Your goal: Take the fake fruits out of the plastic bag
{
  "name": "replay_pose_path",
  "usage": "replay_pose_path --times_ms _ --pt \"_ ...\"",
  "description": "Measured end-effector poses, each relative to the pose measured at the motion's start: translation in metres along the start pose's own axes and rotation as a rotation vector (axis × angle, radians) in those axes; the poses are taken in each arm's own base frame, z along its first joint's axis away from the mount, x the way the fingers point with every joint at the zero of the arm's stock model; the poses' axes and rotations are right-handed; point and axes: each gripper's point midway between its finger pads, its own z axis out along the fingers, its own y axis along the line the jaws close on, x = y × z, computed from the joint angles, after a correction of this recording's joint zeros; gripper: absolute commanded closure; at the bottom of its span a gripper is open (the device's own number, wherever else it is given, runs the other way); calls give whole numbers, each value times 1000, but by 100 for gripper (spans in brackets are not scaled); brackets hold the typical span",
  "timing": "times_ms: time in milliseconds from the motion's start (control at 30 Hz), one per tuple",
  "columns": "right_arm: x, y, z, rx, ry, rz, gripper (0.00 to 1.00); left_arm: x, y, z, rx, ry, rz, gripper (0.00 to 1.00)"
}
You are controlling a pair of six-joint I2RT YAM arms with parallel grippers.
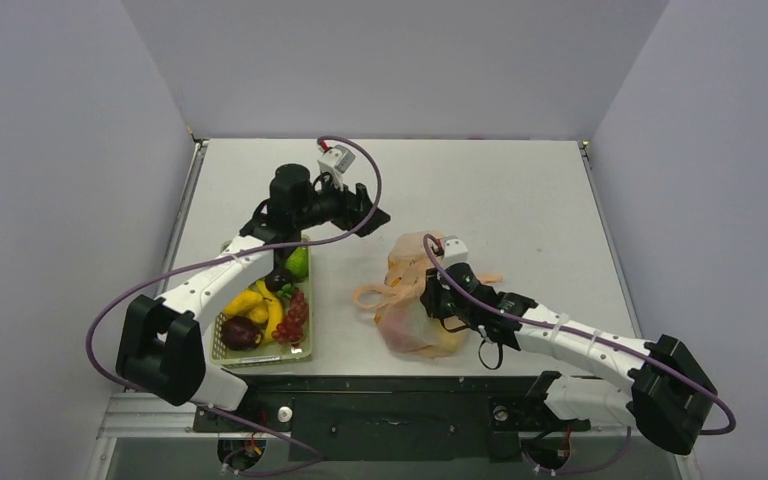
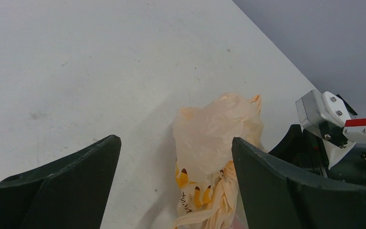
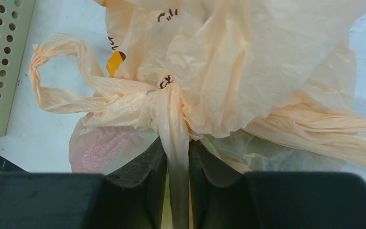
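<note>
The peach-orange plastic bag (image 1: 412,300) (image 3: 228,62) lies crumpled at mid-table, its loop handles (image 3: 57,71) trailing left and right. Through its film a reddish fake fruit (image 3: 97,150) and a pale green one (image 3: 233,148) show faintly. My right gripper (image 1: 432,300) (image 3: 177,150) is at the bag's middle, fingers close together with a twisted strip of bag pinched between them. My left gripper (image 1: 365,215) (image 2: 175,140) hovers wide open left of and beyond the bag (image 2: 219,138), holding nothing. More fake fruits lie in the basket: yellow bananas (image 1: 252,305), a green one (image 1: 298,262), red grapes (image 1: 293,315), a dark purple one (image 1: 240,332).
A light green lattice basket (image 1: 260,358) (image 3: 0,71) stands left of the bag, under the left arm. Grey walls close in the table on three sides. The right arm's wrist camera block (image 2: 331,119) shows beside the bag.
</note>
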Motion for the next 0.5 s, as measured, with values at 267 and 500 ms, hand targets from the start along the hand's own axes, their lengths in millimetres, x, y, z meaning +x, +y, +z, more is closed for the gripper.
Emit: replay_pose_path --times_ms 267,500 --pt "-14 -3 -15 3 -70 8 57 48 -31 37 116 192 -32 14" --pt "-39 -17 -49 40 -212 55 72 101 -49 55 130 370 -38 38"
